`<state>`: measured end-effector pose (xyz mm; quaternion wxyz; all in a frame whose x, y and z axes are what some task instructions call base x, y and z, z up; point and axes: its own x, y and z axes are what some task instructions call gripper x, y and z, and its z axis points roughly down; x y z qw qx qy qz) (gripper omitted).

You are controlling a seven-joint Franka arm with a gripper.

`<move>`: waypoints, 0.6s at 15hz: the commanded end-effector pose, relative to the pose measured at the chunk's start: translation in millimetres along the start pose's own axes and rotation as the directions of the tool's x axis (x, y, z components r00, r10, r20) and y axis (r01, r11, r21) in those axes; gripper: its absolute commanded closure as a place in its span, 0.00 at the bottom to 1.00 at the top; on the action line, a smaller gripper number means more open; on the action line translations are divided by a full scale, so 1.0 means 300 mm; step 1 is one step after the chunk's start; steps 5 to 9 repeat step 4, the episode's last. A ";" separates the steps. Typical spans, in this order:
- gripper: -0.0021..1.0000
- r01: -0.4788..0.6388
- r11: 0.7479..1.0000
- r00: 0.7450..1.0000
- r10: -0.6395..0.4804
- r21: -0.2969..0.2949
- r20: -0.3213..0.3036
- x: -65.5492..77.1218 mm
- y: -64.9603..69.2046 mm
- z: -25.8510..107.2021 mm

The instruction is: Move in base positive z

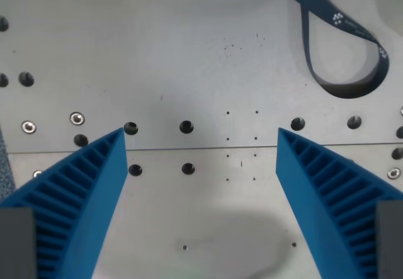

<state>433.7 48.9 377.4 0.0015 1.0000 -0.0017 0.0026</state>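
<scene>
My gripper (201,135) is open and empty. Its two blue ribbed fingers (82,191) reach in from the bottom left and bottom right of the wrist view, with a wide gap between the tips. Below them lies a bare grey metal plate (189,58) with a seam running across it just under the fingertips. Nothing is held between the fingers.
A dark blue strap (343,27) with small white logos loops on the plate at the wrist view's upper right. Several screw holes (186,126) and bolts (77,118) dot the plate along the seam.
</scene>
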 end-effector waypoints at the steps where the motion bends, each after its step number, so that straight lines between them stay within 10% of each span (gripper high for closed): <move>1: 0.00 -0.002 1.000 1.000 0.002 -0.001 0.011 -0.014 0.005 -0.066; 9: 0.00 -0.002 1.000 1.000 0.002 -0.001 0.011 -0.012 0.005 -0.116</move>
